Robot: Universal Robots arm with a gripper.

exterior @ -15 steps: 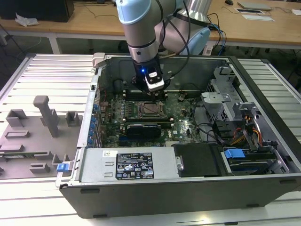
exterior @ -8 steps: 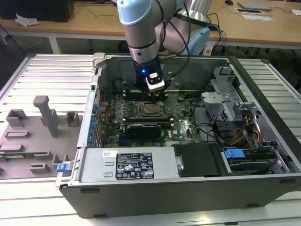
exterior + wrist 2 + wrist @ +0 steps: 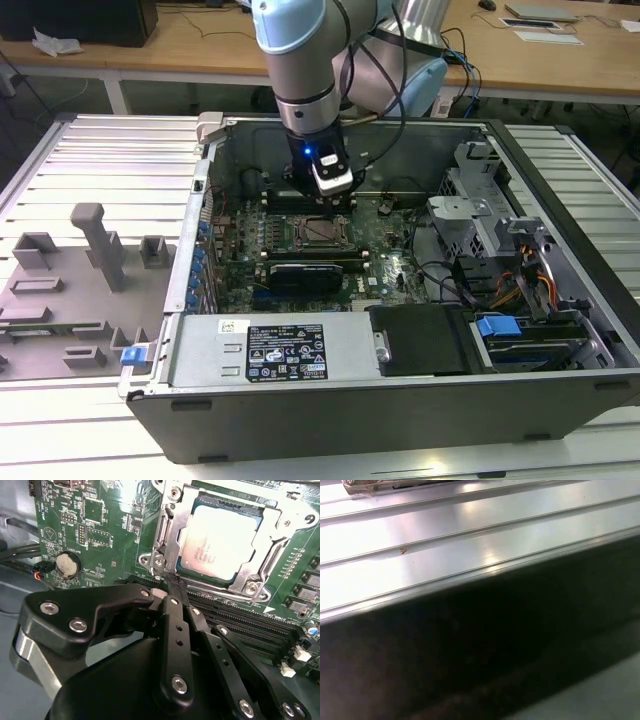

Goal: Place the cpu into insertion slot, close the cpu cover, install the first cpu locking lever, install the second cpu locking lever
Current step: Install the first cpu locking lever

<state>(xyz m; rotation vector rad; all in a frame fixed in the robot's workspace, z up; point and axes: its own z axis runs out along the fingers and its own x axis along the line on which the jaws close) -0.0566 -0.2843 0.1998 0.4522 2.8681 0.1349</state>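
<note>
Jaws closed together; gripper (image 3: 169,587) tips touched cpu cover (image 3: 172,525) edge, cpu (image 3: 222,540) seated just beyond.

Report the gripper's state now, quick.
Gripper: shut, fingertips together beside the cpu cover, which lies closed over the cpu; whether it pinches a lever cannot be told.

We are looking at a robotics lab or electronics workshop. An open grey desktop computer case (image 3: 400,400) lies on a ribbed aluminium workbench (image 3: 100,150), beside a grey plastic fixture tray of moulded holders (image 3: 70,290). Behind it stand long wooden desks (image 3: 560,60) with cables and papers, and a pale blue and silver robot arm (image 3: 295,60) reaches in.
</note>
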